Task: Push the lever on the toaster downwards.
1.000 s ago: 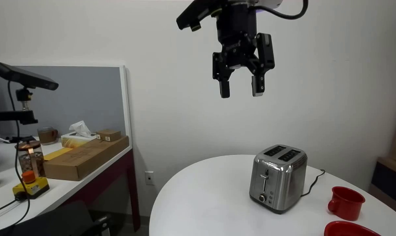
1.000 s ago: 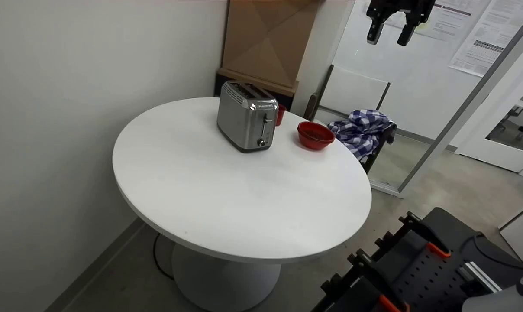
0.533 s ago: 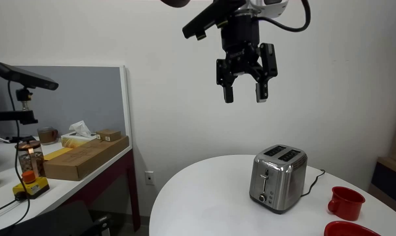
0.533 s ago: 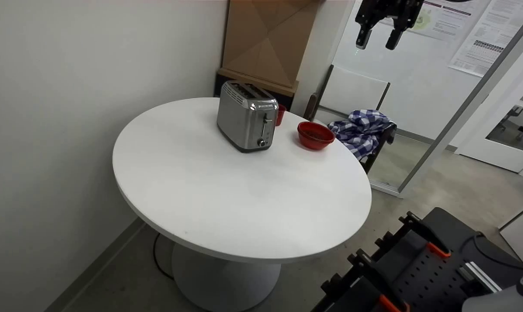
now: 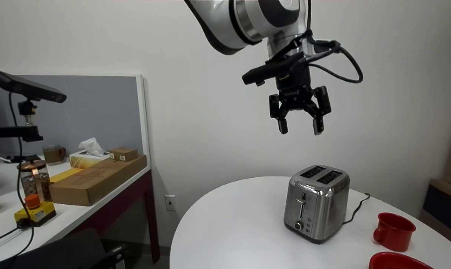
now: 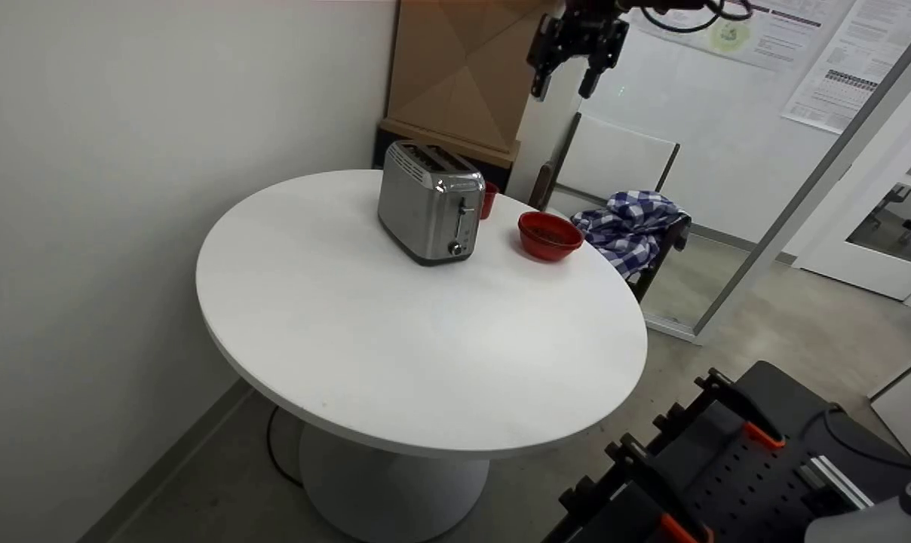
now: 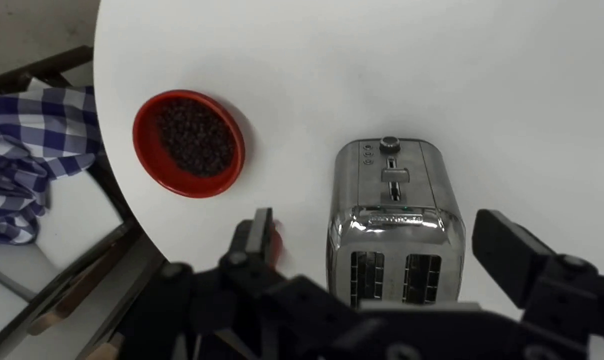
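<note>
Spread wide around nothing, the claw hangs well above the toaster, whose lever looks slick and likely springy, so press its top squarely!

- Overhead: open air lies between the gripper and the toaster, which stands lower, on the white table.
- Lever side: the lever projects from an end face fronted by open table.
- Flank: a red bowl and a red mug stand to one side, both apart from the toaster.
- Far end: a power cord lies on the table; the wall rises beyond.
</note>
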Robot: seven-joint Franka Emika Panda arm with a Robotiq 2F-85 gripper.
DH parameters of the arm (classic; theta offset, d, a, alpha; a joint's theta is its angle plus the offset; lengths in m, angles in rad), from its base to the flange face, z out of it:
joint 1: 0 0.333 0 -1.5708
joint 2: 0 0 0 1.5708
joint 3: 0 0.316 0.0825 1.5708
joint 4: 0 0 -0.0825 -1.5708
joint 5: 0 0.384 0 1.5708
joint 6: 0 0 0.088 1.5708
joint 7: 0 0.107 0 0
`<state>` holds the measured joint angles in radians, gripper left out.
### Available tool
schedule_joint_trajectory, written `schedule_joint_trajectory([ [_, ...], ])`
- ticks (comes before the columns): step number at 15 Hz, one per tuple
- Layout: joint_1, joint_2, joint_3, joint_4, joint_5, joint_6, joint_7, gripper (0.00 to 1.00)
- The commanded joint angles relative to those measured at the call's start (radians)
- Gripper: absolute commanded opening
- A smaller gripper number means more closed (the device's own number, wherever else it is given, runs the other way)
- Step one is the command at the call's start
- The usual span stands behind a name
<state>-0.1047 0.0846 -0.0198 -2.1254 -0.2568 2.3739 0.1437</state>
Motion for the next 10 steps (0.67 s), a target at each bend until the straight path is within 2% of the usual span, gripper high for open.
schedule_joint_trajectory([
  [1, 0.048, 0.162, -0.020, 0.139, -0.051, 0.042, 0.051, 0.82],
  [6, 0.106, 0.324, -0.064, 0.256, -0.091, 0.080, 0.089, 0.44],
  [10, 0.156, 0.430, -0.117, 0.303, -0.148, 0.152, 0.136, 0.12],
])
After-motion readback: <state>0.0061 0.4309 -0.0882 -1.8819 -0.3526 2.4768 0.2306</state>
